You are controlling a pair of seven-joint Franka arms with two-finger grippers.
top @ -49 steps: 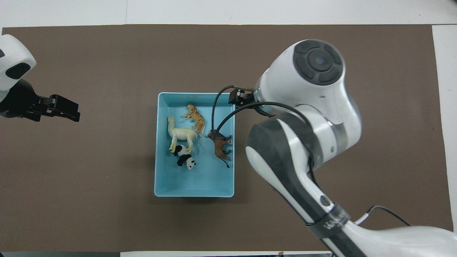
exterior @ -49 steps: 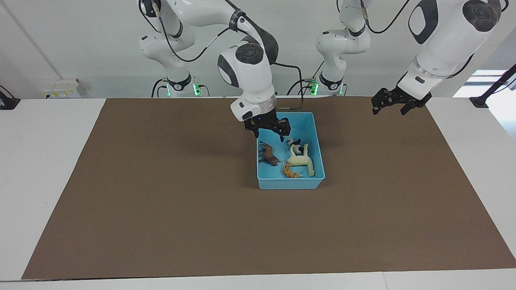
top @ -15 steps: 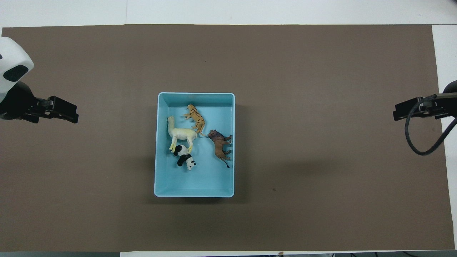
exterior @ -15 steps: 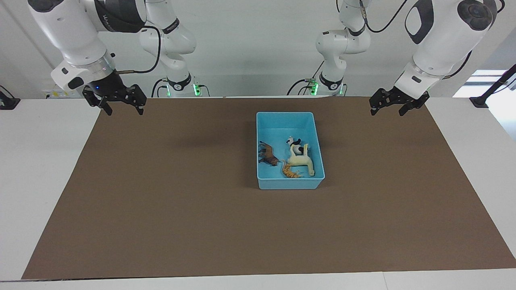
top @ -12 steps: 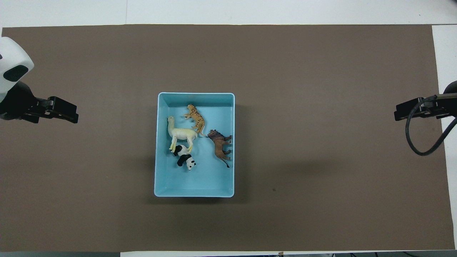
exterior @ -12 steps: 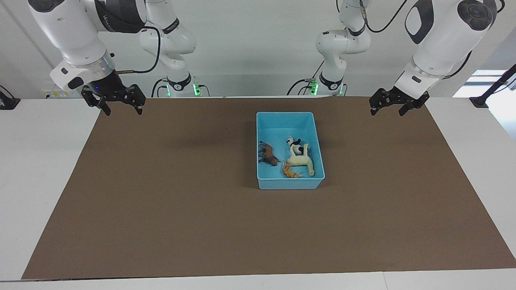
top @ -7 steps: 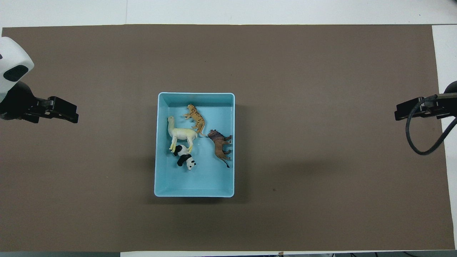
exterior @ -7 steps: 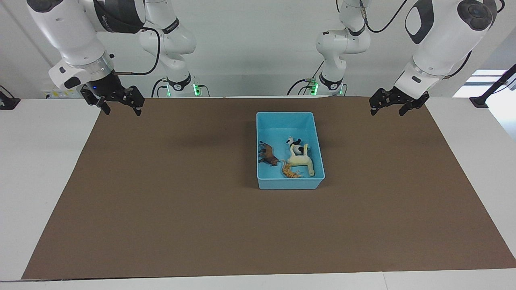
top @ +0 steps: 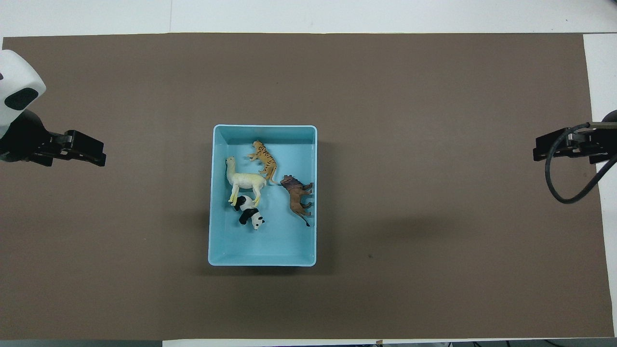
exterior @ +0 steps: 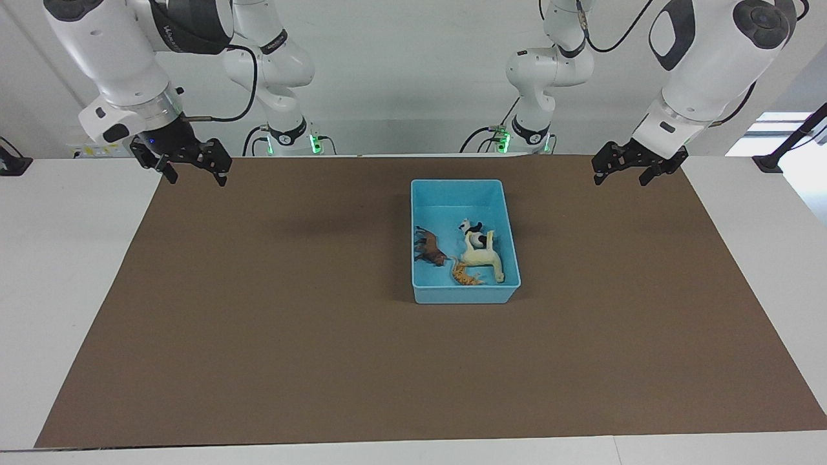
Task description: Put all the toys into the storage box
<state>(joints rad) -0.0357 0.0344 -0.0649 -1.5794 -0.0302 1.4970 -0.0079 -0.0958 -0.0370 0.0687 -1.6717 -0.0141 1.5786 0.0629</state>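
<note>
Over the brown paper mat (exterior: 258,310) at the right arm's end, right gripper (exterior: 192,173) raised, black fingers spread apart, holding nothing, white rounded arm bent above it. Near the middle of the mat, light blue storage box (exterior: 464,294), smooth plastic, rectangular, low-walled, with all four toys inside: dark brown animal (exterior: 429,248) by one long wall, panda (exterior: 473,232), cream long-necked animal (exterior: 482,255) touching the panda, striped orange cat (exterior: 466,276) farthest from the robots. Over the mat at the left arm's end, left gripper (exterior: 627,173) raised, fingers apart, empty.
</note>
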